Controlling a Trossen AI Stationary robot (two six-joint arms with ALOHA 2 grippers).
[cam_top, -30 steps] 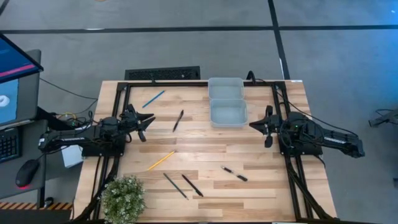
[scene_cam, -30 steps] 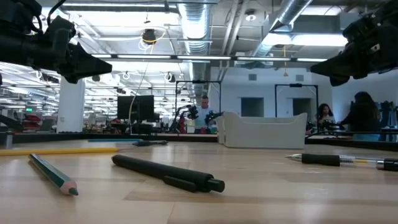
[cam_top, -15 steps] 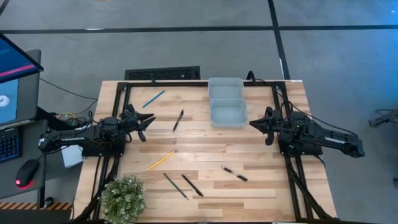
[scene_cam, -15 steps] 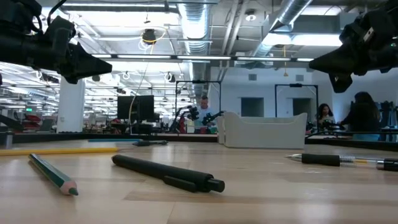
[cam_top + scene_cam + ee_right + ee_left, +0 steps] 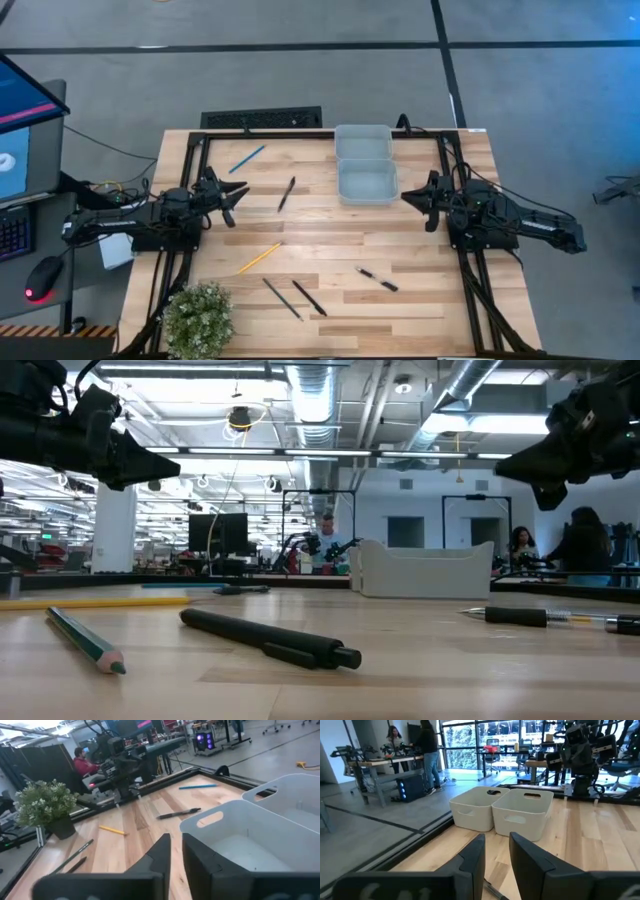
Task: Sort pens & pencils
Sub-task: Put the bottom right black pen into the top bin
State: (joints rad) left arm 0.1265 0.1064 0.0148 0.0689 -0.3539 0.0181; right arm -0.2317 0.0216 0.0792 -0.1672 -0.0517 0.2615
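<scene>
Black and empty, fingers a narrow slit apart, the left gripper (image 5: 237, 192) hovers at the table's left, nearest the pen (image 5: 287, 193) lying just right of it, long axis running near-to-far; the right gripper (image 5: 412, 199) waits likewise beside the bins (image 5: 364, 165).

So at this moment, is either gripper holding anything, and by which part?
Nothing is held. The left gripper and right gripper both hover empty above the wooden table; pens and pencils all lie loose on it.
</scene>
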